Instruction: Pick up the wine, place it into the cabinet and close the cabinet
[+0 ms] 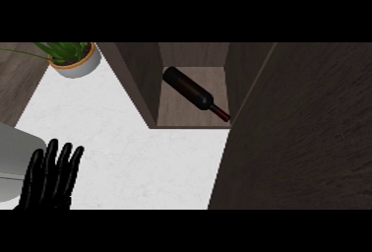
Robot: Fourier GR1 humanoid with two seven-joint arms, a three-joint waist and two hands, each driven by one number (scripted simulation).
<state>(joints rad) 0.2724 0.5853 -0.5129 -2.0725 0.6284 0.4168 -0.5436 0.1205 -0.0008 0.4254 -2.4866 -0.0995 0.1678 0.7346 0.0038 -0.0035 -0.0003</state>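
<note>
A dark wine bottle [192, 92] lies on its side on the floor of the open cabinet [141, 74], its red-capped neck pointing to the front right. The cabinet's dark wooden door [298, 138] stands swung out and fills the right side of the view. My left hand [49, 179] shows at the lower left over the white counter, fingers straight and pointing up, holding nothing. My right hand shows nowhere; it may be hidden behind the door.
A potted green plant [73, 56] in a white pot stands at the back left. A pale grey object [15, 157] sits at the left edge beside my left hand. The white counter [138, 152] stretches between hand and cabinet.
</note>
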